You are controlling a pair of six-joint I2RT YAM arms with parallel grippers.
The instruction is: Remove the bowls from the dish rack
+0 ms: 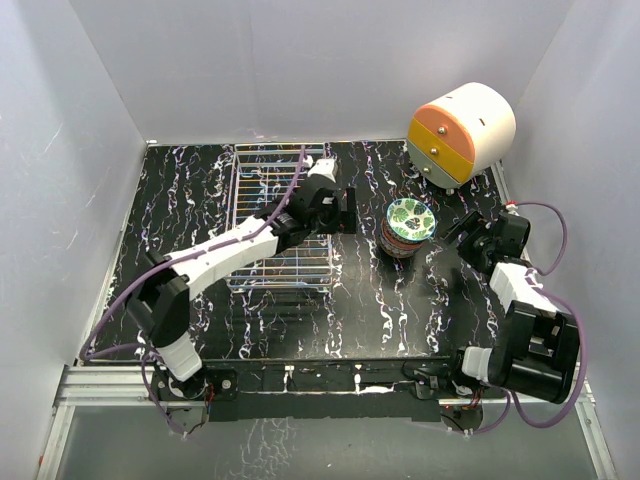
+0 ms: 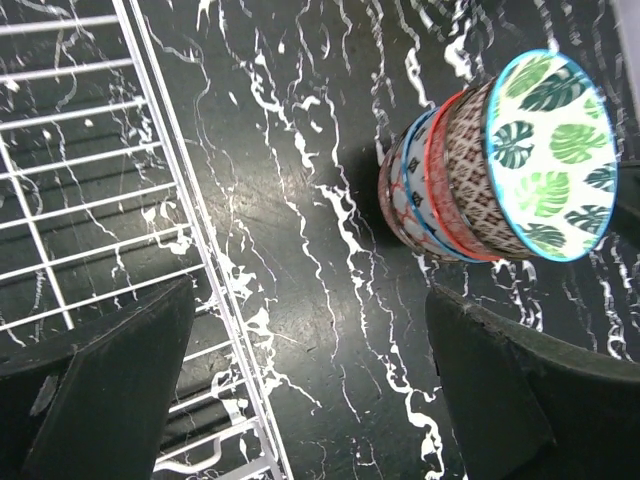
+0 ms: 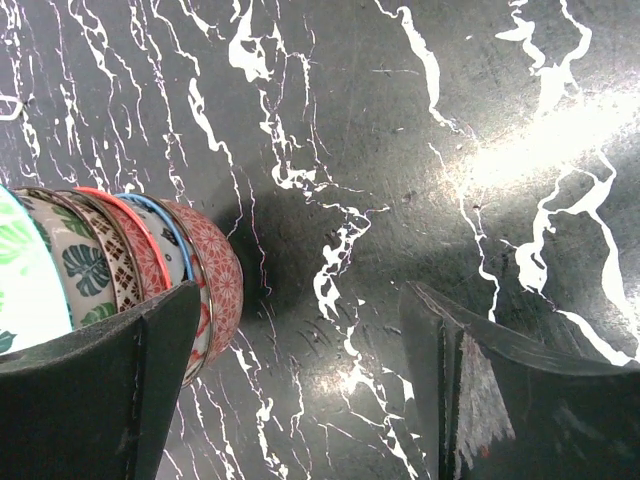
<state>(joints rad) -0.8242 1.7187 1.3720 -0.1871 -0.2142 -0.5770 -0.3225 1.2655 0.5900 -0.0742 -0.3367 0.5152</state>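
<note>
- Left gripper (image 1: 347, 207): jaws spread wide with nothing between them; in its wrist view, the black marbled table (image 2: 330, 300) and the dish rack's edge show in the gap between the fingers (image 2: 110, 390).
- Ahead of this gripper, on its right-finger side, stands the nested stack of bowls (image 2: 490, 170), apart from the fingers, with the leaf-patterned bowl (image 2: 555, 150) on top.
- Under and beside its left finger runs the edge of the wire dish rack (image 2: 100, 180).
- Right gripper (image 3: 300, 390): jaws wide too, holding nothing, over bare table.
- The bowl stack sits just outside its left finger (image 3: 100, 390), partly hidden behind it; I cannot tell whether they touch.
- From above, the stack lies between the two grippers.
- The orange-and-white drawer unit (image 1: 462, 135) stands well beyond the right gripper.
</note>
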